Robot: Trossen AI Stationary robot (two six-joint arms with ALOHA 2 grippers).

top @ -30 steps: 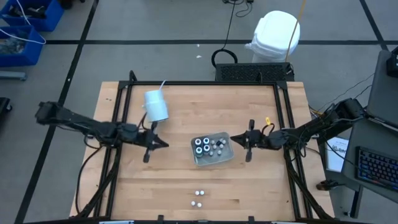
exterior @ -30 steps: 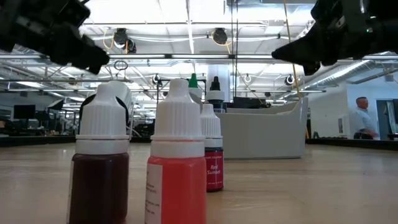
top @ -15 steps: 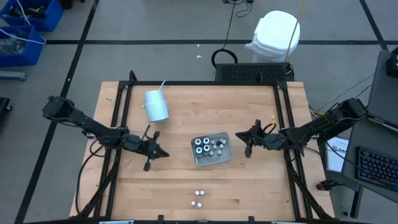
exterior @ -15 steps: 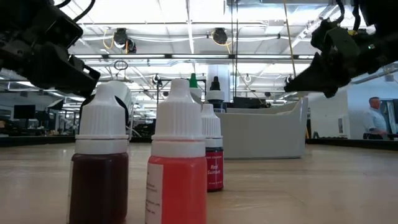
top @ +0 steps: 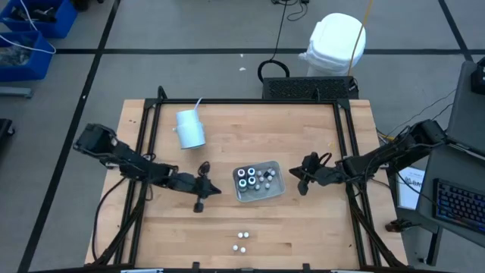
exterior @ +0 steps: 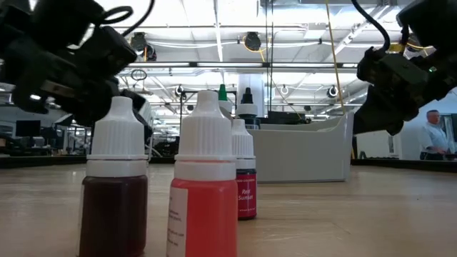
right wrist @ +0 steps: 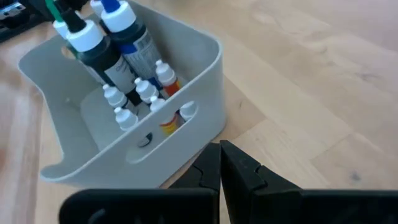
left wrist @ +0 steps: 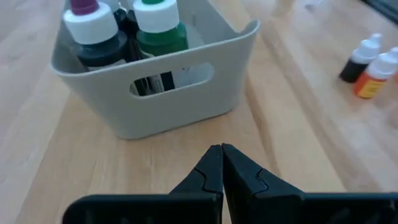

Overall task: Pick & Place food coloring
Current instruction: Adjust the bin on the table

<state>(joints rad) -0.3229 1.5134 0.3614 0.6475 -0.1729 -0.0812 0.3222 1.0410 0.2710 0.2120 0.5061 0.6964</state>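
left gripper (top: 210, 189) at centre frame, jaws together, left of the grey bin (top: 274, 189) of food coloring (top: 254, 177); right gripper (top: 296, 174) right of it, jaws together.

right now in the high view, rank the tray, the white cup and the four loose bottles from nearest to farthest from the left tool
1. Tray, just to the right of the shut left tool, mid-table.
2. Four loose bottles, toward the table's near edge, to the tool's lower right.
3. White cup, lying toward the far-left part of the table.
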